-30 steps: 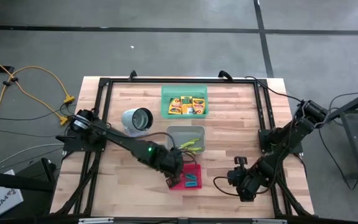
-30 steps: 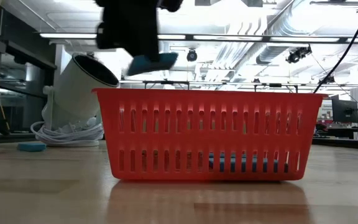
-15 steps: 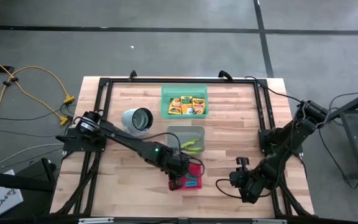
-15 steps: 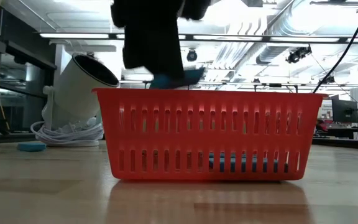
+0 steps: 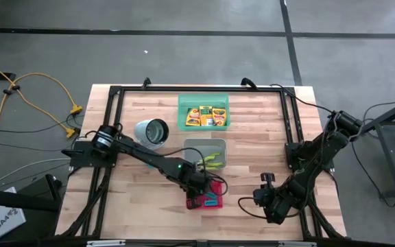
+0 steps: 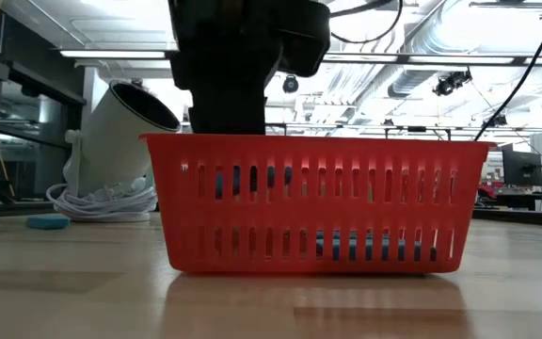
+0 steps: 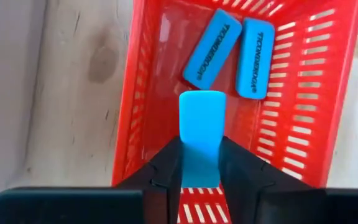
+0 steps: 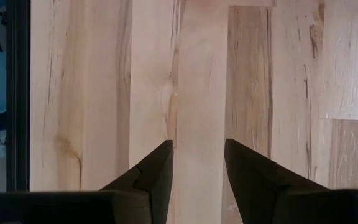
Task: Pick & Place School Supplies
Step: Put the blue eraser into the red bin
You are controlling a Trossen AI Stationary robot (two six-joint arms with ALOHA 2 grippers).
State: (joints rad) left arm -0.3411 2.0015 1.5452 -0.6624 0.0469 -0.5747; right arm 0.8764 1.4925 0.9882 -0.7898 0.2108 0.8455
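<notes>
So the left gripper [image 7: 199,163] is down inside the red basket [image 7: 294,121], fingers [image 7: 167,163] pinched on a light-blue eraser piece [image 7: 201,135], standing over the basket floor. Two more blue erasers [image 7: 212,48] lie side by side at the far end of the same basket, touching or nearly so. From table level you mostly just see the dark arm dipping behind the red slats, so how low the piece sits is hard to say. The right gripper [image 8: 196,163] waits over bare wood table [image 8: 247,74] near the front right, fingers apart with nothing between them. Crayon boxes [image 5: 206,115] sit in the green tray [image 5: 184,103].
</notes>
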